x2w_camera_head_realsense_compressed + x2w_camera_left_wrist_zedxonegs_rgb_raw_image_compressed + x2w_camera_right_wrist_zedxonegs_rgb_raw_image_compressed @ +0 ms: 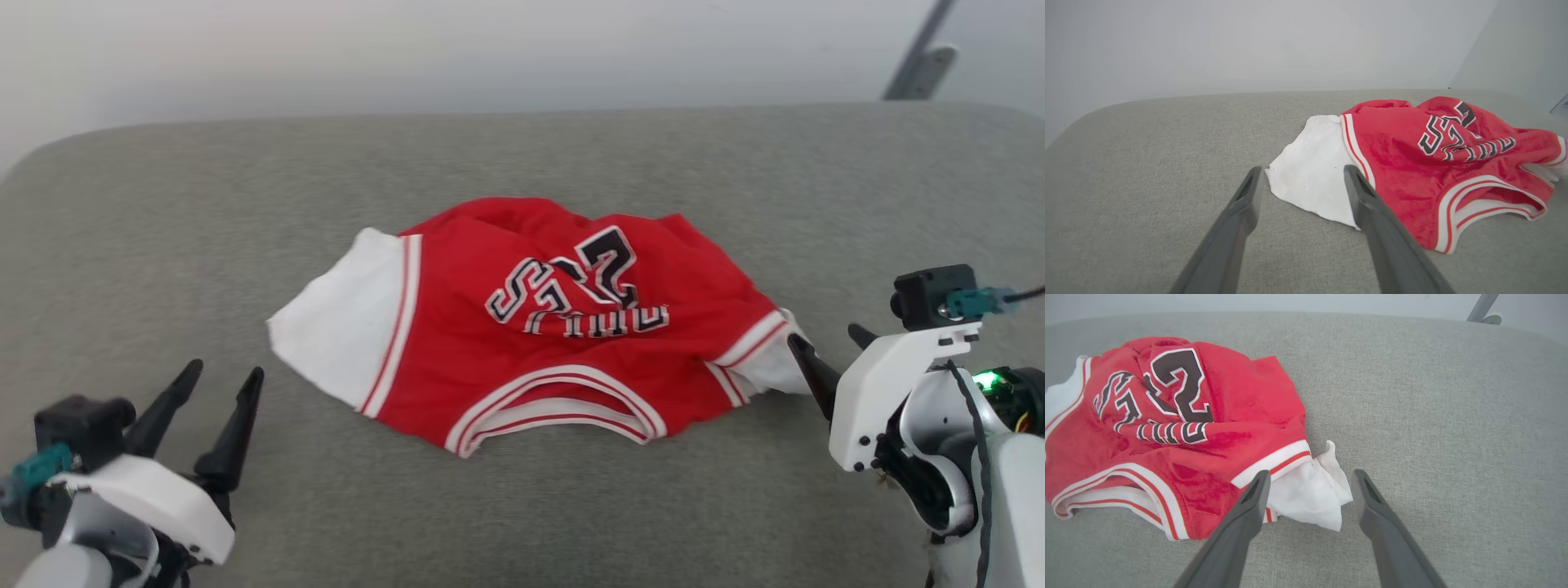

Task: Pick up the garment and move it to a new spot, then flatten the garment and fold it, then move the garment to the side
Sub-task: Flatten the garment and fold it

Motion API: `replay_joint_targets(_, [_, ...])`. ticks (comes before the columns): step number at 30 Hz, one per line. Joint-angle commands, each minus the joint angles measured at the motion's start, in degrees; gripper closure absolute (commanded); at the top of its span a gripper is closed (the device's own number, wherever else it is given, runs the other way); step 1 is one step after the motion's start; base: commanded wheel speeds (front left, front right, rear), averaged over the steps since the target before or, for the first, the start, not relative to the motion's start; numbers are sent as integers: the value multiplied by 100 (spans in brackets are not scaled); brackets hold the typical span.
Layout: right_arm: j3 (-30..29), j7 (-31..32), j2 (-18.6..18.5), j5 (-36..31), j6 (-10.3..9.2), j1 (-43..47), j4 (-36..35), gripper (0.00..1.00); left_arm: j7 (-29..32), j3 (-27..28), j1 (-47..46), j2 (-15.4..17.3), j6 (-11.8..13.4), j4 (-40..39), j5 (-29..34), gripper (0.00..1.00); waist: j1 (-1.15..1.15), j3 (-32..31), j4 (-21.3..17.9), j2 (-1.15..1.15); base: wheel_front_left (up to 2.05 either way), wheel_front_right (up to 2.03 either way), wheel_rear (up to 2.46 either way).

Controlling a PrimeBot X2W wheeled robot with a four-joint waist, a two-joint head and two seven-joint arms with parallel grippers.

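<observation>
My right pincer (1310,475) and left pincer (1302,169) are both released and empty. Right is at the garment's (555,327) bunched white sleeve (1310,498), mid-surface (163,204). Risk: I pinch a single layer and it drags crumpled.

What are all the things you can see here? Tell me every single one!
red jersey shirt with white sleeves and black lettering: one, red and white, lying crumpled in the middle of the surface
grey fabric-covered surface: one, grey, under the shirt
grey metal pole: one, grey, leaning at the far right, beyond the surface
pale wall: one, whitish, at the back
left pincer: one, dark fingers, open, near left, apart from the shirt
right pincer: one, dark fingers, open, right beside the shirt's bunched white sleeve
</observation>
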Motion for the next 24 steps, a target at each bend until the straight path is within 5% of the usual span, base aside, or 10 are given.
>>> replay_joint_targets(1, [-71, -160, 125, -68, 0, 112, -219, 0, 207, -26, -160, 98, -14, 35, -82, 0, 0, 89, -262, 0, 0, 0, 0])
replay_joint_targets(10, [-479, -1376, 690, -374, 0, 258, -1039, 0, 1271, -49, -728, 419, 38, 659, -379, 0, 0, 480, -839, 0, 0, 0, 0])
replay_joint_targets(24, [-382, -3484, 769, -336, 0, 368, -1267, 0, 2326, -183, -1434, 798, 323, 2026, -286, 0, 0, 1071, -1376, 0, 0, 0, 0])
